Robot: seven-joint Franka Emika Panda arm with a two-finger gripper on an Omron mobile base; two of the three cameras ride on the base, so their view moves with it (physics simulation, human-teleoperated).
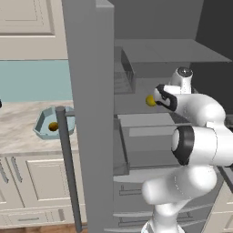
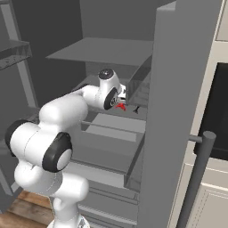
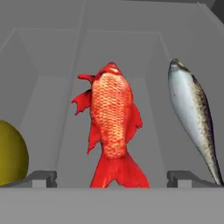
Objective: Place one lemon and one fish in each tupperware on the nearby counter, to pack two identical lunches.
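A red-orange fish (image 3: 111,118) lies on a grey fridge shelf, straight ahead of my gripper (image 3: 113,178). The jaws stand open, one fingertip to each side of the fish's tail, and hold nothing. To its left lies a yellow lemon (image 3: 11,153), cut off by the frame edge. From the left base this lemon (image 1: 150,100) shows just beside my hand, and from the right base the red fish (image 2: 119,106) shows by it. On the beige counter (image 1: 18,136) sits a pale blue-grey tupperware (image 1: 43,119) with cut corners, holding another lemon (image 1: 53,126).
A silver-grey fish (image 3: 192,118) lies to the right of the red one on the same shelf. The open grey fridge door (image 1: 88,113) with its dark bar handle (image 1: 68,168) stands between the fridge shelves and the counter. Another shelf hangs close above my hand.
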